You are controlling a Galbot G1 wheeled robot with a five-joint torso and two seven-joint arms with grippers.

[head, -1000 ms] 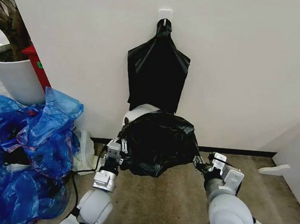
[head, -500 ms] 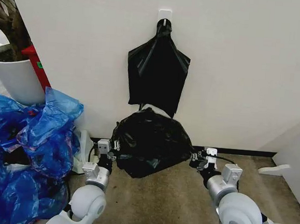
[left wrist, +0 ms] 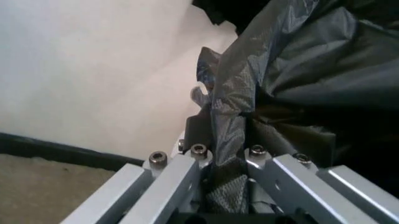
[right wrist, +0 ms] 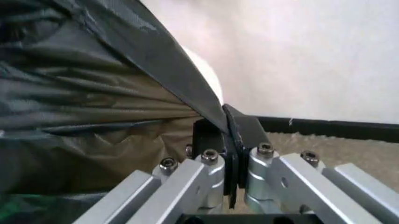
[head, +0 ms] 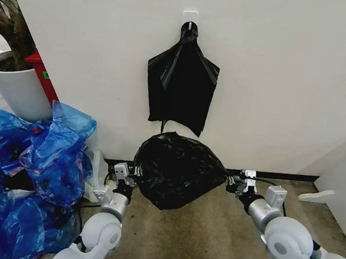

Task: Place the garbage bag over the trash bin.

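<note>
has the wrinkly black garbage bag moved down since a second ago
Yes. The glossy black plastic garbage bag has dropped, opening a gap below the flat black bag hanging on the wall; it now hides the bin.

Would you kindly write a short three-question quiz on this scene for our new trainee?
1. True or false: both claws are shut on the garbage bag.
2. What hangs on the wall above it? A) a flat black bag B) a towel C) a broom
3. What lies on the floor to the robot's left?

Key: 1. True: the left claw and right claw each pinch an edge. 2. A, the flat black bag. 3. Blue plastic bags.
</note>
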